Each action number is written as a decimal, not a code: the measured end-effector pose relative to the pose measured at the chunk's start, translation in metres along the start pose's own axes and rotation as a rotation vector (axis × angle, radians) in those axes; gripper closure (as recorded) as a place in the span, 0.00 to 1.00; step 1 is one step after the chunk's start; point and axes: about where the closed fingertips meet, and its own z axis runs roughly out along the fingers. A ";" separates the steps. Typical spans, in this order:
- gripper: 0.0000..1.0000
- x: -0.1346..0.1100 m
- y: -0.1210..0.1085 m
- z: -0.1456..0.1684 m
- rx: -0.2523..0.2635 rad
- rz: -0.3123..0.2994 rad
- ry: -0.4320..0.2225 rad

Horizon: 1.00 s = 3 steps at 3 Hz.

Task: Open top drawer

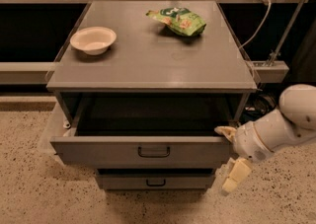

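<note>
Hanging at the right end of the wide grey top drawer — pulled out, lying leftward — the cream two-finger gripper spreads its fingers, gripping nothing.

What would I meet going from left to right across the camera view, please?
White bowl → green snack bag → hand, at the right front corner of the open top drawer.
</note>
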 end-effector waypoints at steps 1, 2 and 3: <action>0.00 -0.037 0.049 -0.012 0.166 0.045 -0.104; 0.00 -0.040 0.090 -0.009 0.334 0.092 -0.164; 0.00 -0.013 0.097 -0.015 0.443 0.188 -0.189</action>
